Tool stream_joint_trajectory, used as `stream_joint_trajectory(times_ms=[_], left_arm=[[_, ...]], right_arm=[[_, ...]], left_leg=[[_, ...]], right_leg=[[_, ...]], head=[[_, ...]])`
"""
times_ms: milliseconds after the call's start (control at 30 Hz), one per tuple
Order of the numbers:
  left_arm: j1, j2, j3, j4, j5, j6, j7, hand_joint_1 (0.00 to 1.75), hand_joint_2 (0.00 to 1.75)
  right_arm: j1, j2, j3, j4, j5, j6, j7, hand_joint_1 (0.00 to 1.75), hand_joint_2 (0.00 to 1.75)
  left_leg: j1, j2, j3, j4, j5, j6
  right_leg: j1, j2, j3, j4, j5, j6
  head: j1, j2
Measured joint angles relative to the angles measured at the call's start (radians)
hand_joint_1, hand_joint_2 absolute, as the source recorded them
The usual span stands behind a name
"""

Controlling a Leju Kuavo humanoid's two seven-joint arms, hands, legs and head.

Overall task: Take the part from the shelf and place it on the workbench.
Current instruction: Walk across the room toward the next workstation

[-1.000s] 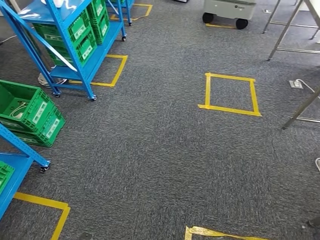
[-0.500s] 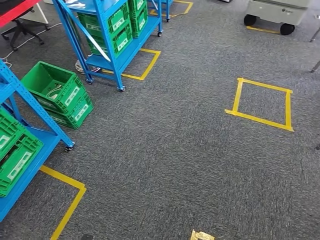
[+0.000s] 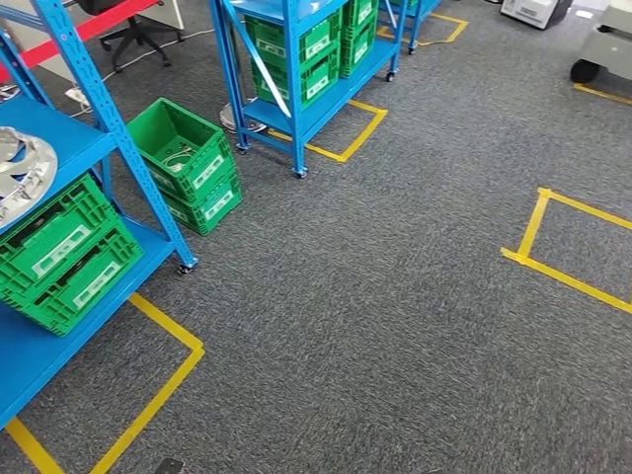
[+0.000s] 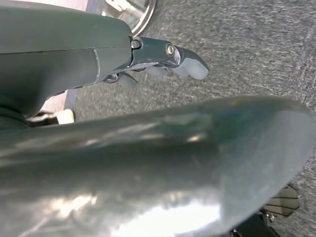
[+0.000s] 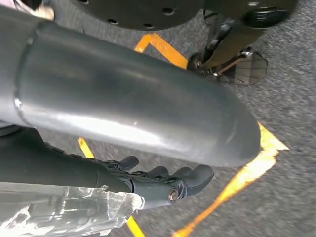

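- Here, the near blue shelf (image 3: 89,109) stood on grey carpet; a shiny metal part (image 3: 19,173) lay on its upper deck, above stacked green crates (image 3: 63,252), handy for picking.
- The left hand (image 4: 164,57) hung beside the body, fingers loosely extended, holding nothing.
- The right hand (image 5: 164,182) likewise hung empty, fingers together, probably idle while walking.

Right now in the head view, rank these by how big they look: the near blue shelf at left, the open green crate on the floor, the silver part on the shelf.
1. Near blue shelf, largest, though cut off by the frame.
2. Open green crate.
3. Silver part, smallest, but the frame edge cuts it, so its full size is unsure.
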Motion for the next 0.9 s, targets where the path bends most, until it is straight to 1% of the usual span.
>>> stream_joint_trajectory(times_ms=[33,67,100,133,167,200,233,267,300,333,367,400,433,467,500,533,567,600,633,667,700,733,767,800,833,867,900], left_arm=[[-0.001,0.0,0.0,0.0,0.0,0.001,0.0,0.0,0.0],[-0.001,0.0,0.0,0.0,0.0,0.001,-0.001,0.0,0.0],[0.001,0.0,0.001,0.0,-0.001,0.002,-0.001,0.0,0.0],[0.003,0.0,0.001,0.0,-0.001,0.002,-0.001,0.0,0.0],[0.005,0.0,0.002,0.0,-0.001,0.002,-0.001,0.0,0.0],[0.005,0.0,0.002,0.0,-0.001,0.002,-0.001,0.0,0.0],[0.003,0.0,0.002,0.0,0.0,0.002,-0.001,0.0,0.0],[0.001,-0.001,0.003,0.0,0.0,0.002,-0.001,0.0,0.0],[-0.001,-0.002,0.003,0.0,0.002,0.001,-0.003,0.0,0.0],[-0.001,-0.003,0.004,0.0,0.004,-0.001,-0.006,0.0,0.0],[0.0,-0.004,0.007,0.0,0.006,-0.003,-0.008,0.0,0.0],[0.002,-0.004,0.01,0.0,0.008,-0.006,-0.011,0.0,0.0],[0.004,-0.004,0.013,0.0,0.008,-0.008,-0.012,0.0,0.0],[0.004,-0.004,0.015,0.0,0.008,-0.01,-0.012,0.0,0.0],[0.002,-0.004,0.017,0.0,0.008,-0.011,-0.012,0.0,0.0],[0.0,-0.004,0.017,0.0,0.008,-0.012,-0.012,0.0,0.0],[-0.002,-0.004,0.018,0.0,0.008,-0.013,-0.012,0.0,0.0],[-0.002,-0.004,0.018,0.0,0.008,-0.013,-0.012,0.0,0.0],[-0.001,-0.004,0.018,0.0,0.007,-0.014,-0.012,0.0,0.0],[0.002,-0.004,0.019,0.0,0.007,-0.014,-0.012,0.0,0.0],[0.003,-0.003,0.02,0.0,0.006,-0.014,-0.013,0.0,0.0],[0.002,-0.003,0.02,0.0,0.005,-0.015,-0.014,0.0,0.0],[0.001,-0.002,0.021,0.0,0.003,-0.015,-0.015,0.0,0.0],[-0.001,-0.002,0.021,0.0,0.002,-0.015,-0.017,0.0,0.0],[-0.002,-0.003,0.021,0.0,0.0,-0.016,-0.018,0.0,0.0],[-0.001,-0.003,0.021,0.0,0.0,-0.016,-0.02,0.0,0.0],[0.0,-0.003,0.021,0.0,0.0,-0.016,-0.02,0.0,0.0]], right_arm=[[0.0,0.0,0.0,0.0,0.0,0.0,0.0,0.0,0.0],[-0.001,0.0,0.0,0.0,0.0,0.0,-0.001,0.0,0.0],[0.0,0.0,0.0,0.0,0.0,0.0,-0.001,0.0,0.0],[-0.001,0.0,0.0,0.0,0.0,0.0,-0.001,0.0,0.0],[-0.001,0.0,0.0,0.0,0.0,0.0,-0.002,0.0,0.0],[-0.001,0.0,-0.001,0.0,0.0,0.0,-0.002,0.0,0.0],[-0.001,0.0,-0.001,0.0,0.0,0.0,-0.003,0.0,0.0],[0.0,0.0,-0.001,0.0,0.0,-0.001,-0.004,0.0,0.0],[0.002,0.0,-0.001,0.0,0.0,-0.001,-0.004,0.0,0.0],[0.003,0.0,-0.002,0.0,0.0,-0.001,-0.004,0.0,0.0],[0.003,0.0,-0.002,0.0,0.0,-0.002,-0.004,0.0,0.0],[0.002,0.0,-0.002,0.0,0.001,-0.002,-0.004,0.0,0.0],[0.001,0.0,-0.002,0.0,0.002,-0.003,-0.004,0.0,0.0],[-0.001,0.0,-0.002,0.0,0.004,-0.004,-0.005,0.0,0.0],[-0.002,0.0,-0.002,0.0,0.005,-0.005,-0.005,0.0,0.0],[-0.002,0.0,-0.002,0.0,0.006,-0.005,-0.005,0.0,0.0],[-0.002,0.0,-0.002,0.0,0.007,-0.006,-0.005,0.0,0.0],[-0.003,0.0,-0.002,0.0,0.008,-0.006,-0.005,0.0,0.0],[-0.004,0.0,-0.002,0.0,0.009,-0.007,-0.004,0.0,0.0],[-0.005,0.0,-0.002,0.0,0.01,-0.007,-0.004,0.0,0.0],[-0.006,0.0,-0.002,0.0,0.011,-0.007,-0.003,0.0,0.0],[-0.005,0.0,-0.002,0.0,0.012,-0.006,-0.002,0.0,0.0],[-0.004,0.0,-0.002,0.0,0.012,-0.006,-0.002,0.0,0.0],[-0.002,0.0,-0.002,0.0,0.012,-0.006,-0.001,0.0,0.0],[0.0,0.0,-0.002,0.0,0.013,-0.006,0.0,0.0,0.0],[0.001,0.0,-0.002,0.0,0.013,-0.005,0.001,0.0,0.0],[0.002,0.0,-0.002,0.0,0.013,-0.005,0.001,0.0,0.0]], left_leg=[[0.001,-0.011,-0.004,0.002,0.002,-0.006],[0.002,-0.023,-0.01,0.002,0.005,-0.014],[0.005,-0.035,-0.015,0.002,0.01,-0.021],[0.008,-0.041,-0.019,0.001,0.011,-0.027],[0.008,-0.03,-0.025,0.009,0.006,-0.032],[0.006,-0.007,-0.038,0.033,-0.011,-0.035],[0.004,0.025,-0.06,0.079,-0.039,-0.038],[0.002,0.056,-0.092,0.144,-0.074,-0.04],[0.002,0.073,-0.125,0.215,-0.105,-0.042],[0.002,0.08,-0.149,0.268,-0.123,-0.043],[0.002,0.083,-0.157,0.291,-0.123,-0.042],[0.002,0.085,-0.144,0.273,-0.104,-0.041],[0.001,0.094,-0.111,0.217,-0.072,-0.038],[-0.002,0.12,-0.069,0.145,-0.042,-0.035],[-0.006,0.145,-0.032,0.077,-0.021,-0.03],[-0.011,0.167,-0.008,0.03,-0.01,-0.025],[-0.015,0.179,0.002,0.007,-0.01,-0.02],[-0.017,0.171,0.001,0.002,-0.012,-0.016],[-0.015,0.159,0.0,0.001,-0.01,-0.01],[-0.012,0.147,0.0,-0.001,-0.008,-0.005],[-0.009,0.136,0.001,-0.004,-0.006,0.001],[-0.006,0.124,0.002,-0.006,-0.003,0.007],[-0.005,0.112,0.002,-0.006,-0.003,0.01],[-0.005,0.099,0.001,-0.005,-0.003,0.013],[-0.005,0.084,0.001,-0.005,-0.002,0.014],[-0.005,0.069,0.001,-0.005,-0.002,0.014],[-0.005,0.054,0.002,-0.004,-0.002,0.014]], right_leg=[[-0.003,0.022,0.016,-0.032,0.007,-0.001],[-0.003,0.034,0.021,-0.042,0.004,-0.004],[-0.002,0.025,0.022,-0.044,0.006,-0.009],[-0.001,0.012,0.023,-0.044,0.009,-0.016],[0.0,-0.001,0.023,-0.046,0.011,-0.023],[0.0,-0.016,0.023,-0.049,0.014,-0.03],[0.001,-0.032,0.023,-0.051,0.015,-0.035],[0.004,-0.048,0.023,-0.052,0.014,-0.039],[0.006,-0.067,0.022,-0.052,0.013,-0.042],[0.008,-0.084,0.022,-0.052,0.012,-0.044],[0.01,-0.1,0.022,-0.052,0.011,-0.045],[0.01,-0.114,0.023,-0.052,0.011,-0.046],[0.011,-0.126,0.024,-0.052,0.01,-0.045],[0.012,-0.137,0.027,-0.052,0.009,-0.044],[0.015,-0.148,0.028,-0.051,0.006,-0.04],[0.018,-0.158,0.03,-0.05,0.004,-0.036],[0.021,-0.168,0.032,-0.05,0.002,-0.031],[0.022,-0.179,0.035,-0.052,0.001,-0.027],[0.022,-0.187,0.038,-0.054,0.0,-0.022],[0.02,-0.177,0.037,-0.05,-0.006,-0.016],[0.019,-0.155,0.03,-0.03,-0.021,-0.01],[0.017,-0.126,0.012,0.011,-0.046,-0.005],[0.015,-0.097,-0.016,0.073,-0.078,-0.002],[0.015,-0.081,-0.05,0.146,-0.11,-0.001],[0.014,-0.075,-0.081,0.205,-0.129,0.0],[0.014,-0.073,-0.099,0.235,-0.13,0.0],[0.014,-0.071,-0.098,0.224,-0.11,-0.001]], head=[[0.0,0.0],[0.0,0.0],[-0.001,0.0],[0.0,0.0],[-0.002,0.0],[-0.006,0.0],[-0.01,0.0],[-0.014,0.0],[-0.016,0.0],[-0.016,0.0],[-0.016,0.0],[-0.016,0.0],[-0.016,0.0],[-0.016,0.0],[-0.017,0.0],[-0.017,0.0],[-0.017,0.0],[-0.017,0.0],[-0.016,0.0],[-0.015,0.0],[-0.013,0.0],[-0.01,0.0],[-0.007,0.0],[-0.005,0.0],[-0.004,0.0],[-0.003,0.0],[-0.003,0.0]])
